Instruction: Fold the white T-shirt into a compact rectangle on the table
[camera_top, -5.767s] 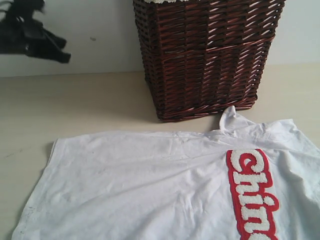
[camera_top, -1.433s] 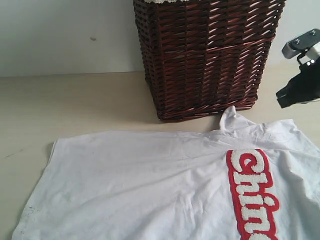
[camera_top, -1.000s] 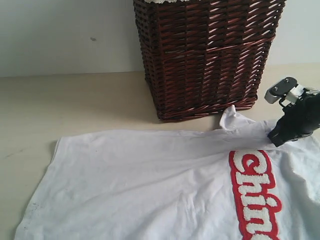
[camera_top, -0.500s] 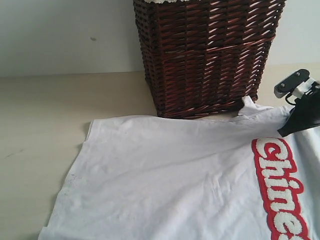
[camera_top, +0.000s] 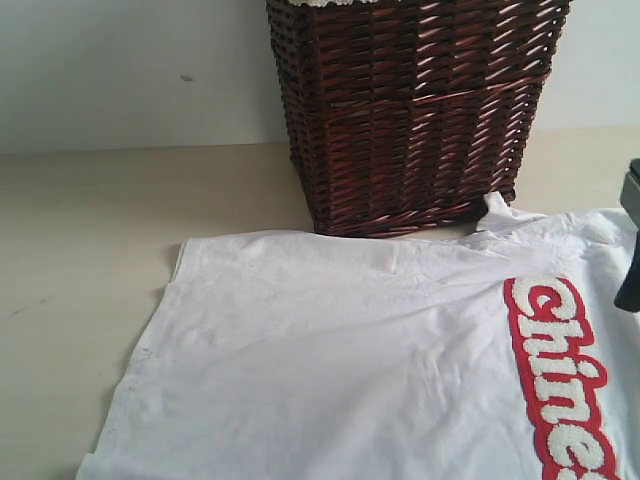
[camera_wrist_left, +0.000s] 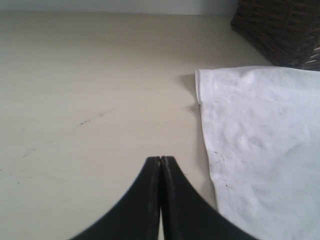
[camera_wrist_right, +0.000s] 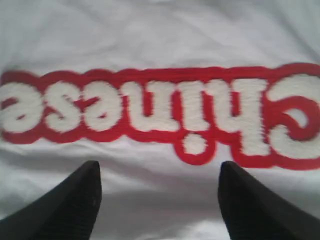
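Observation:
The white T-shirt (camera_top: 360, 370) lies spread flat on the table (camera_top: 90, 220), its far edge touching the basket's foot. Red-outlined fuzzy lettering (camera_top: 560, 370) runs down its right part, and a sleeve (camera_top: 500, 212) pokes up by the basket. Only a dark part of my right gripper (camera_top: 629, 285) shows at the exterior view's right edge. In the right wrist view the right gripper (camera_wrist_right: 159, 172) is open just above the shirt (camera_wrist_right: 160, 35), beside the lettering (camera_wrist_right: 160, 110), with nothing between its fingers. My left gripper (camera_wrist_left: 160, 159) is shut and empty over bare table (camera_wrist_left: 90, 90), left of the shirt's edge (camera_wrist_left: 260, 145).
A tall dark brown wicker basket (camera_top: 410, 110) stands at the back of the table, right behind the shirt; its corner (camera_wrist_left: 280, 30) shows in the left wrist view. A pale wall (camera_top: 130, 70) rises behind the table.
My right gripper, shut on the shirt near a sleeve a second ago, dragged it right and toward the basket, then opened, let go and drew off to the right edge. The left gripper stays shut.

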